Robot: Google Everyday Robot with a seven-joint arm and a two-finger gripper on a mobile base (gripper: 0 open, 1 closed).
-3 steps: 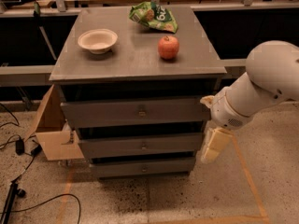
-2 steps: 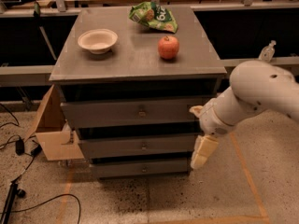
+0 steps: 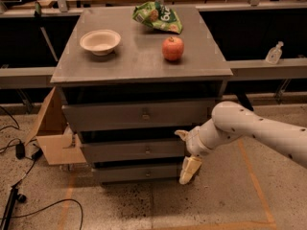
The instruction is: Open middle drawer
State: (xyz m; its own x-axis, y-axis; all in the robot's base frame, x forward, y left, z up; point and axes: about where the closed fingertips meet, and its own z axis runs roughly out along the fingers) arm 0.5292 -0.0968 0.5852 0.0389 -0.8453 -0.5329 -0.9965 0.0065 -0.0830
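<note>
Speckled floor with taped lines spreads around a grey table (image 3: 139, 61) that has three drawers stacked under its top. On the top sit a pale bowl (image 3: 100, 41), a red fruit (image 3: 172, 48) and a green snack bag (image 3: 157, 16). A cardboard box (image 3: 50, 133) leans against the left side, with cables (image 3: 29, 210) trailing over the floor below it.

The middle drawer (image 3: 124, 151) lies between the taller top drawer (image 3: 120, 116) and the slim bottom drawer (image 3: 129, 173). It looks fully shut, and its small knob (image 3: 147, 149) sits at the centre of the front.

Over the last second the white arm (image 3: 259, 131) has swung in from the right of the table and dropped lower. The claw (image 3: 188, 163) now hangs in front of the right end of the middle and bottom drawers, where before it was out beside the table's corner. The claw is spread fully open.

This looks like the approach step, with nothing pulled yet. The claw is at about the right height but is not near the knob. My guess is that it has to travel further left along the drawer front and turn towards the knob before it can take hold. If it drifts lower, it may meet the bottom drawer instead.
</note>
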